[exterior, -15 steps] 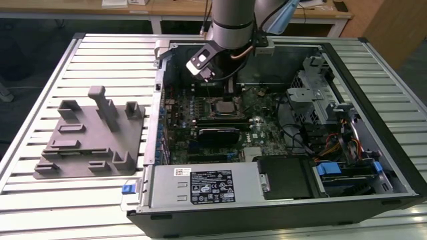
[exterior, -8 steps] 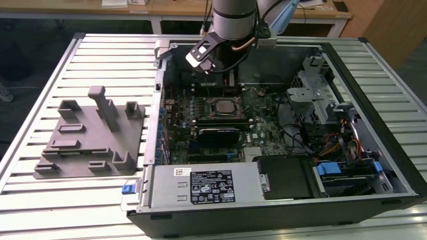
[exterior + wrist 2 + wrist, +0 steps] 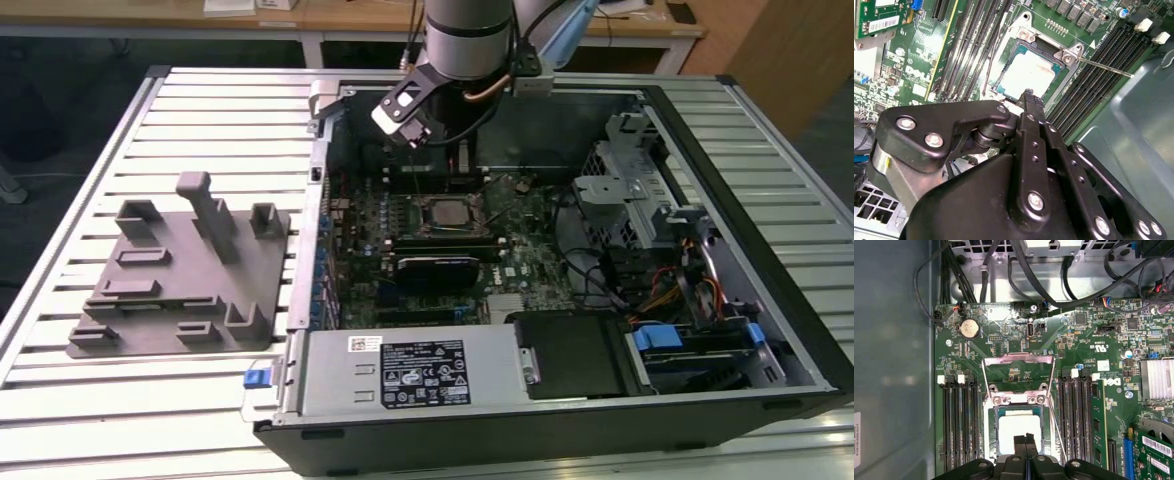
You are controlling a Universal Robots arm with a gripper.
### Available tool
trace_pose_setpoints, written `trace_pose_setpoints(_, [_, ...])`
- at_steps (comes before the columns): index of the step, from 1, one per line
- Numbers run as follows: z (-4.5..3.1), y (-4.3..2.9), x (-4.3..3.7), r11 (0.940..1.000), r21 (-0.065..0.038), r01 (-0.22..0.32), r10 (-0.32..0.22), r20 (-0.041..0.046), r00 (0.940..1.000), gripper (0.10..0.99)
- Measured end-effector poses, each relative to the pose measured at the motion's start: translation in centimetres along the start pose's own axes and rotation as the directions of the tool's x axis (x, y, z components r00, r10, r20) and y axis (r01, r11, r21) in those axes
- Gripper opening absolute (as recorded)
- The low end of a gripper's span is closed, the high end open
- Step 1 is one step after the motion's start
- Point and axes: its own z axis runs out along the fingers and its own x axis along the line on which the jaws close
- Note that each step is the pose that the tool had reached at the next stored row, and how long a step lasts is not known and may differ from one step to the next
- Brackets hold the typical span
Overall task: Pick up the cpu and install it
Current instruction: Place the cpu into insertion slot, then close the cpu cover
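Note:
The cpu point(image 3: 1019, 426) lies flat in the motherboard socket point(image 3: 990, 440), its silvery-white top facing up; it also shows in the second wrist view point(image 3: 1026, 72) and in the exterior view point(image 3: 438, 211). The socket's metal load plate point(image 3: 1019, 365) stands hinged open beside it, and the thin lever point(image 3: 1104, 65) sticks out sideways. My gripper point(image 3: 1025, 439) hovers just above the chip's near edge, with both black fingers pressed together and nothing between them. In the exterior view the gripper point(image 3: 454, 150) hangs inside the open computer case over the socket area.
The open computer case point(image 3: 747, 200) lies on a slatted metal table point(image 3: 160, 110). A grey plastic holder block point(image 3: 174, 270) stands on the exterior view's left. Memory slots point(image 3: 959, 425) flank the socket. Cables point(image 3: 1044, 285), a drive cage point(image 3: 641, 190) and a power supply point(image 3: 400, 370) crowd the case.

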Motion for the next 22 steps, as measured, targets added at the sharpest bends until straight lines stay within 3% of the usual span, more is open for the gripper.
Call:
trace_pose_setpoints(13, [-0.15, 0.0, -0.01, 1.0, 0.0, 0.0, 0.0, 0.0002, 1.0, 0.106])
trace_pose_setpoints(22, [-2.11, 0.12, 0.01, 1.0, 0.0, 0.0, 0.0, -0.0008, 1.0, 0.106])
